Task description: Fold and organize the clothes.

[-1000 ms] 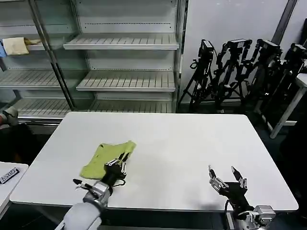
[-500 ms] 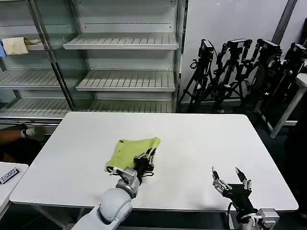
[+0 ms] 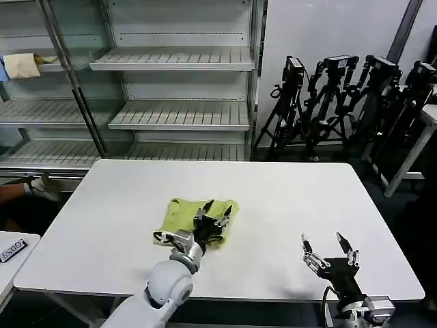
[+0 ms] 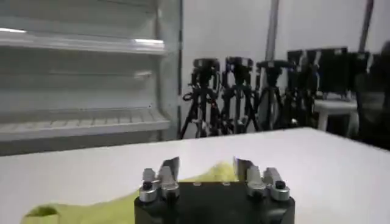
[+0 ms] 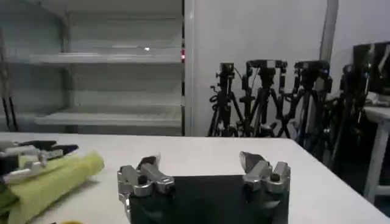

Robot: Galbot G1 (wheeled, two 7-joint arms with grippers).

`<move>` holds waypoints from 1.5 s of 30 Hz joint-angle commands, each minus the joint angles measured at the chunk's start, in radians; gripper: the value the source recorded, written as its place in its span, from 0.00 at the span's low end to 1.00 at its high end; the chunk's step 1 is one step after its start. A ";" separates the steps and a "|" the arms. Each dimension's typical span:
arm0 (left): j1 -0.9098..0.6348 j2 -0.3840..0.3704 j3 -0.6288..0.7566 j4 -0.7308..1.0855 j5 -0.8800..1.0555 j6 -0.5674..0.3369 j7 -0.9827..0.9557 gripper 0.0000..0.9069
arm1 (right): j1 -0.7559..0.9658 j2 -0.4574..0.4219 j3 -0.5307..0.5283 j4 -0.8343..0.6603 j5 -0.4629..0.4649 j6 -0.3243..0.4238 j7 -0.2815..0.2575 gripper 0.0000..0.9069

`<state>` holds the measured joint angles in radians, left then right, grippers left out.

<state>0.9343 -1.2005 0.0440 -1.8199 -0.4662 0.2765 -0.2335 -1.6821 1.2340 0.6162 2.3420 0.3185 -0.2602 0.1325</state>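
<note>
L hand [image 3: 212, 217] open, low over folded T-shirt [image 3: 179, 213]; R hand [image 3: 329, 254] open, idle nr table [image 3: 287, 198] front edge.

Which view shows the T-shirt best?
The head view: the whole folded T-shirt lies on the table with the left claw open over it. The left wrist view shows only a strip beyond the claw; the right wrist view shows one end.

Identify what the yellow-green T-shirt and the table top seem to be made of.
T-shirt: soft matte knit fabric, probably cotton; it creases and bunches under the open left gripper. Table: smooth white laminate or coated board, judging by its flat, even, faintly glossy surface.
</note>
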 commanded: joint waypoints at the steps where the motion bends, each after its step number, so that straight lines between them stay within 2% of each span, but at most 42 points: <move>1: 0.174 0.084 -0.183 -0.211 -0.190 -0.047 -0.018 1.00 | 0.007 -0.012 0.001 -0.017 -0.064 0.045 -0.008 1.00; 5: 0.265 0.112 -0.289 -0.273 -0.151 -0.055 -0.015 1.00 | 0.026 -0.015 -0.010 -0.026 -0.065 0.060 -0.002 1.00; 9: 0.361 0.147 -0.407 -0.280 -0.016 -0.086 0.005 1.00 | 0.035 -0.014 -0.030 -0.037 -0.065 0.093 0.025 1.00; 17: 0.450 0.172 -0.539 -0.297 -0.040 -0.100 0.030 1.00 | 0.047 -0.003 -0.070 -0.057 -0.093 0.100 0.032 1.00; 45: 0.521 0.159 -0.557 -0.353 -0.002 -0.102 0.067 1.00 | 0.026 0.009 -0.061 -0.021 -0.145 0.076 0.047 1.00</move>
<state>1.4305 -1.0455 -0.4942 -2.1605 -0.4749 0.1765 -0.1709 -1.6486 1.2441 0.5537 2.3034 0.1890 -0.1772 0.1728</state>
